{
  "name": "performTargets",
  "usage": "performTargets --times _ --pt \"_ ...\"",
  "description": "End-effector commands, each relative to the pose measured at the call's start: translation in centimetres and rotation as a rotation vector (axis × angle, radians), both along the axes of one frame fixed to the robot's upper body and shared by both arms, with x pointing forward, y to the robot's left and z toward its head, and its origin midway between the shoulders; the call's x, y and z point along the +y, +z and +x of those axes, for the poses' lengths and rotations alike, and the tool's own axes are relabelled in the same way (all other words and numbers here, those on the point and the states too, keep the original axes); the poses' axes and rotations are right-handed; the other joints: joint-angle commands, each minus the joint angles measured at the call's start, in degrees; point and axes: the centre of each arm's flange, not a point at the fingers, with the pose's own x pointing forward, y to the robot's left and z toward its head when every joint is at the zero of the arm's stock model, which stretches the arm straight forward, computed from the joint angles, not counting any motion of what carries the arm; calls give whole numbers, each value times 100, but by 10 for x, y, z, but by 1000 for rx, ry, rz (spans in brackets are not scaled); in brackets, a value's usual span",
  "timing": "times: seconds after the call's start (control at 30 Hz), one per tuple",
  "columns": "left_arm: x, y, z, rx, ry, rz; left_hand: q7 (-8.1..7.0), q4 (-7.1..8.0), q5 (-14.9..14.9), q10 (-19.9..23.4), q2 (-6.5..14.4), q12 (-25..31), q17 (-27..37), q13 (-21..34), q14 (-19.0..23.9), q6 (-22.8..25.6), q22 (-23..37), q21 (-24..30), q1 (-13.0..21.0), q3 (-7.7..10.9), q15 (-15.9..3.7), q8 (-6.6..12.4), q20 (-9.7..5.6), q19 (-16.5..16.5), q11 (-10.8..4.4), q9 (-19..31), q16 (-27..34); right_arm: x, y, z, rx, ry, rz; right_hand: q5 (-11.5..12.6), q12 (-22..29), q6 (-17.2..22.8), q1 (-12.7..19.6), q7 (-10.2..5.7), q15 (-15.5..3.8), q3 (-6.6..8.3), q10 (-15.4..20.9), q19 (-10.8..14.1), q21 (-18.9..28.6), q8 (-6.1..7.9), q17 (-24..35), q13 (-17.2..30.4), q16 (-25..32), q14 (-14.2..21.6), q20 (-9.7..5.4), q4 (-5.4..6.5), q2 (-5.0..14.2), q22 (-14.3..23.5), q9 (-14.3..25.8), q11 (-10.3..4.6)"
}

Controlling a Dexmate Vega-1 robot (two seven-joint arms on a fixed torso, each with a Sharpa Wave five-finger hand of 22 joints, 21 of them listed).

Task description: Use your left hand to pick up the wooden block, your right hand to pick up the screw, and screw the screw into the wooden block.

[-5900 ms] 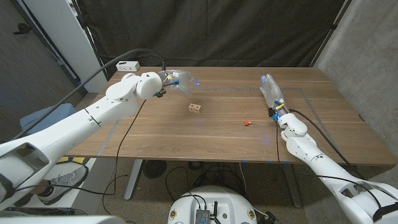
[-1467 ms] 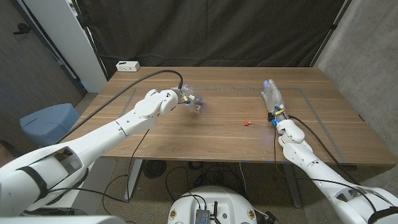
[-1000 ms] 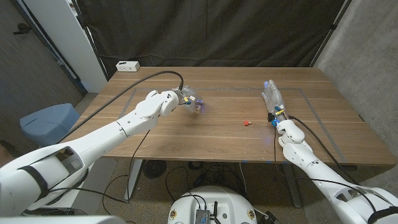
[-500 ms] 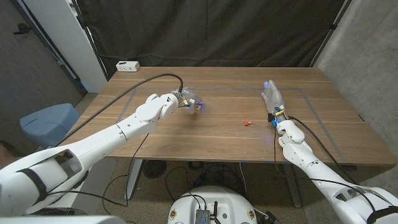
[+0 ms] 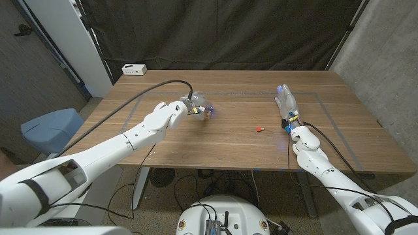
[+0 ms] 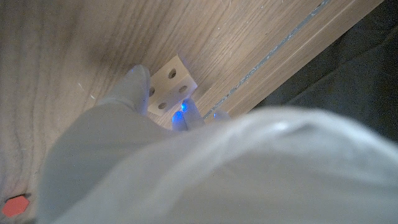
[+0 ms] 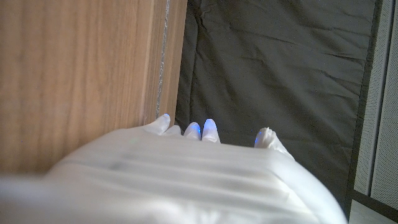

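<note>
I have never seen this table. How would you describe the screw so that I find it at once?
Start at the wooden table and look between the two robot hands, nearer to the right hand. The screw lies alone on bare wood there, with nothing touching it. It is the one small red thing; the block at the left hand is pale wood with holes.

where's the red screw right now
In the head view the screw lies on the table, right of centre, between the wooden block and the right hand.
</note>
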Motion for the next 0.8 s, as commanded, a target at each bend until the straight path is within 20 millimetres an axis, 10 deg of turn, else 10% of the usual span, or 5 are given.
performTargets --times 0.03,0.8 --pt "0 -4 3 -6 -1 -2 99 -13 2 -52 -2 62 20 59 39 -52 21 12 77 -17 42 -33 25 44 84 39 -9 0 -1 1 5 -3 5 8 29 5 -40 -1 -24 43 -14 41 25 35 15 17 42 -43 -84 3 -39 26 6 -32" --pt "-3 -11 -1 -61 -27 -45 71 -65 3 404 -35 732 48 538 650 561 14 10 431 -164 -185 389 -54 186 12 277 51 -1 -6 0 8 -4 10 6 33 0 -60 4 -20 52 -3 56 30 35 17 18 47 -33 -52 -1 -45 27 7 -39"
